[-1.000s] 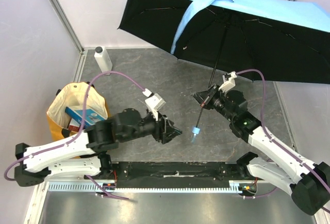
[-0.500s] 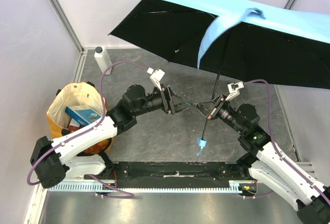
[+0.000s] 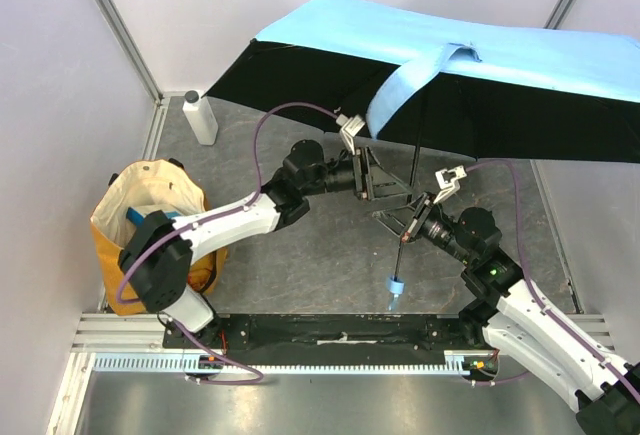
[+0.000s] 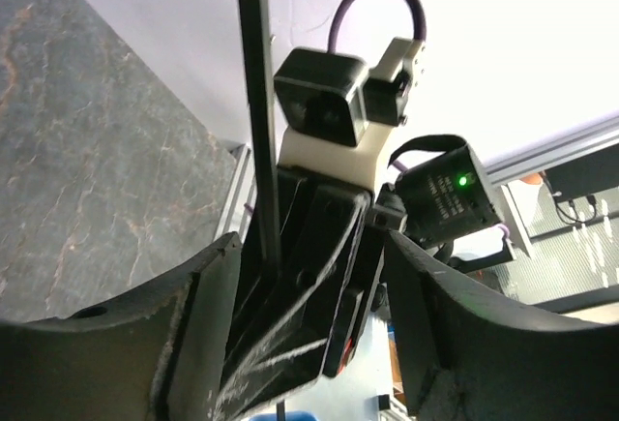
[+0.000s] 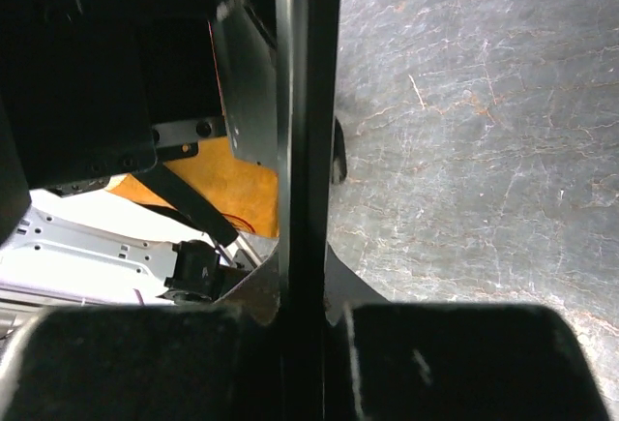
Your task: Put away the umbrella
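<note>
1. Umbrella (image 3: 300,75) first, seen from above: it is fully open. Its canopy (image 3: 520,55), sky-blue on top and black beneath, spreads over the table (image 3: 320,245) from 12 round to 2 o'clock.
   - The black shaft (image 3: 415,170) slants down toward 6 o'clock and ends in a small blue handle (image 3: 397,287).
   - The right pincer (image 3: 408,223) is clamped on the lower part of the shaft.
   - The left pincer (image 3: 388,187) has its jaws apart and holds nothing. It sits just beside the shaft, a little higher up, at about 9 o'clock of it.
   - A tote bag (image 3: 120,215) at 9 o'clock and a bottle (image 3: 200,118) at 10 o'clock stand well apart from all this.
2. From the left wrist, the fingers (image 4: 198,334) are spread with nothing between them. The shaft (image 4: 253,102) runs up toward 12 o'clock just past them, with the right pincer straight ahead. I cannot tell whether the fingers touch the shaft.
3. From the right wrist, the shaft (image 5: 308,150) stands dead centre, pinched tight between the dark pads (image 5: 135,363).
4. My reading is that the step in hand is collapsing the canopy, with one arm steadying the shaft and the other reaching in. The next move calls for the left pincer to close on the sliding collar and draw it toward the handle while the right grip holds firm. The collar itself is hidden from me.
</note>
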{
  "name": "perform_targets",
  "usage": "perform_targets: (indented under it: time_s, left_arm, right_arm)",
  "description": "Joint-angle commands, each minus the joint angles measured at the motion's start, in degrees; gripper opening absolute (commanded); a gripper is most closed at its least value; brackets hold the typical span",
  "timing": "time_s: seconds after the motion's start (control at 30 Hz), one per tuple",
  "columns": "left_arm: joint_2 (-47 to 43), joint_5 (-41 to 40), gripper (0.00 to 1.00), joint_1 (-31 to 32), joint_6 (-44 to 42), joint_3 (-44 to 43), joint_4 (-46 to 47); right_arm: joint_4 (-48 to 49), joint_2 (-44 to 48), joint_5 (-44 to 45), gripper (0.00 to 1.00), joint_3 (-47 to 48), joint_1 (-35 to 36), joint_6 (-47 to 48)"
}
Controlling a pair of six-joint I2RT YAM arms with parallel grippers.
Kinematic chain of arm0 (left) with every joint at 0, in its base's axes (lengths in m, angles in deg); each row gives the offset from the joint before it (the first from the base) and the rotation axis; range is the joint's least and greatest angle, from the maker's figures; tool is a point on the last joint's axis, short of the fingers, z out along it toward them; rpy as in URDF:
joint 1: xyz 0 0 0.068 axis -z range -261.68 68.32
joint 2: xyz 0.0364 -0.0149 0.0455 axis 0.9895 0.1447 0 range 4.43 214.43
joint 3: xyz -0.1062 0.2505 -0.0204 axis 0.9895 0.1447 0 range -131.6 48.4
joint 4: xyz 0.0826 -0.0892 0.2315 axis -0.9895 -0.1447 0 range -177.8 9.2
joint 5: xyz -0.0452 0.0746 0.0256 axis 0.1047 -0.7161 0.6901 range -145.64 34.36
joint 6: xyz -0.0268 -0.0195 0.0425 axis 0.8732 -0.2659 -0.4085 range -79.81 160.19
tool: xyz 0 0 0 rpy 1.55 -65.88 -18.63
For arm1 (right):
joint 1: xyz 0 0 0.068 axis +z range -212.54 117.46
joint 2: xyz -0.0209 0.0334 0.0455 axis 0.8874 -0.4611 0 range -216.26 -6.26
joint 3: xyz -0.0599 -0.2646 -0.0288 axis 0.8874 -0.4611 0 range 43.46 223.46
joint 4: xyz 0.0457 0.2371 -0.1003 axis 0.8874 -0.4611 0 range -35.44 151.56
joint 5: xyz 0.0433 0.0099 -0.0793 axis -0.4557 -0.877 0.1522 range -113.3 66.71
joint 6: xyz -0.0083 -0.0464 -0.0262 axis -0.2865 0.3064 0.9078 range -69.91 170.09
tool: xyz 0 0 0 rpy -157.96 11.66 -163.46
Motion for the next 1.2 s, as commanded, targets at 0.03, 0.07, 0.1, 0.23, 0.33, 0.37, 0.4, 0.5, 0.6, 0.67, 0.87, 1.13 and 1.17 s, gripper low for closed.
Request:
perform_targets:
  time_s: [0.03, 0.07, 0.1, 0.23, 0.33, 0.37, 0.4, 0.5, 0.6, 0.67, 0.87, 1.13, 1.17]
  left_arm:
    - [4.8, 4.6, 0.61, -0.1, 4.4, -6.2, 8.5]
    - [5.9, 4.9, 0.59, -0.1, 5.3, -6.5, 10.2]
    - [6.8, 5.2, 0.57, -0.2, 6.5, -6.9, 11.7]
    - [11.0, 6.7, 0.52, -0.2, 8.9, -9.2, 13.4]
    - [12.5, 6.8, 0.45, -0.1, 10.5, -9.4, 17.1]
    - [12.6, 6.9, 0.36, -0.2, 10.6, -9.4, 18.2]
    - [12.7, 6.7, 0.3, -0.1, 10.5, -9.5, 18.6]
    - [11.1, 4.6, 0.13, -0.1, 7.3, -8.6, 16.5]
    - [8.0, 0.9, 0.02, -0.1, 1.3, -8.0, 8.8]
    - [5.8, -1.8, 0.02, -0.1, -2.0, -7.5, 5.1]
    - [-2.3, -12.9, 0.02, 0.0, -14.2, -8.2, -10.4]
    - [-6.4, -23.4, 0.02, 2.4, -22.0, -9.1, -21.2]
    - [-6.7, -24.3, 0.02, 3.1, -22.5, -9.4, -21.9]
  right_arm:
    - [5.6, 1.1, -1.9, 0.0, 1.1, 0.2, 3.1]
    - [5.5, 1.2, -1.9, 0.0, 1.1, 0.3, 3.1]
    - [5.7, 1.4, -2.0, 0.0, 1.1, 0.3, 3.2]
    - [5.6, 1.6, -1.9, 0.0, 1.3, 0.3, 3.1]
    - [5.9, 1.5, -1.9, 0.0, 1.4, 0.2, 2.8]
    - [6.1, 1.6, -1.8, 0.0, 1.3, 0.2, 2.6]
    - [6.0, 1.5, -1.9, 0.0, 1.3, 0.3, 2.4]
    - [3.4, 1.1, -1.0, 0.19, 2.1, 0.3, 2.9]
    - [-1.6, 1.9, 2.7, 0.52, 3.0, 0.3, 3.7]
    - [-6.8, 2.9, 6.1, 0.62, 4.8, 0.3, 4.6]
    - [-22.2, 4.0, 18.1, 0.72, 12.7, 0.2, 7.7]
    - [-20.2, -6.6, 29.7, 0.79, 26.8, 0.3, 6.6]
    - [-18.3, -9.0, 29.4, 0.79, 28.4, 0.3, 5.9]
